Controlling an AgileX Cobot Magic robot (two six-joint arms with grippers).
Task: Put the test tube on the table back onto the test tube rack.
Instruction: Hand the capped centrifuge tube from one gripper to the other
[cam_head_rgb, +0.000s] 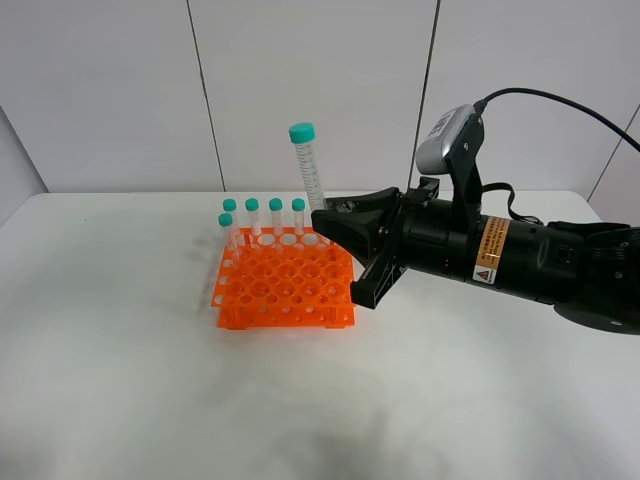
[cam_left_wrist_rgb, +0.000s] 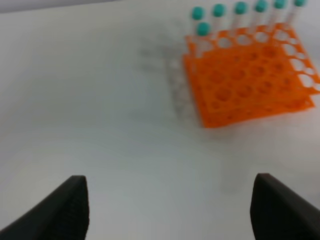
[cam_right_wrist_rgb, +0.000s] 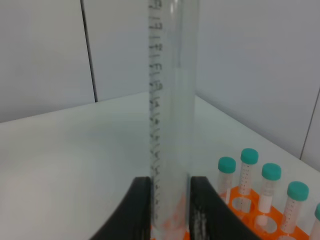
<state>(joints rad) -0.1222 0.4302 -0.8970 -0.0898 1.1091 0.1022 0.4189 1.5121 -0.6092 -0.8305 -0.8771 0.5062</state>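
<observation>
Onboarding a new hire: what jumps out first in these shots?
The right pincer, extended from the right, holds a teal-capped test tube nearly upright at the far edge of the orange test tube rack. More teal-capped tubes stand in the rack's far row.

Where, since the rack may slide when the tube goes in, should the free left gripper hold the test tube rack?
Probably the bare front-left corner of the test tube rack, jaws over its top-tier edge, coming from the left of the high view. The capped tubes crowd the back row, and the right gripper with the test tube fills the right side.
</observation>
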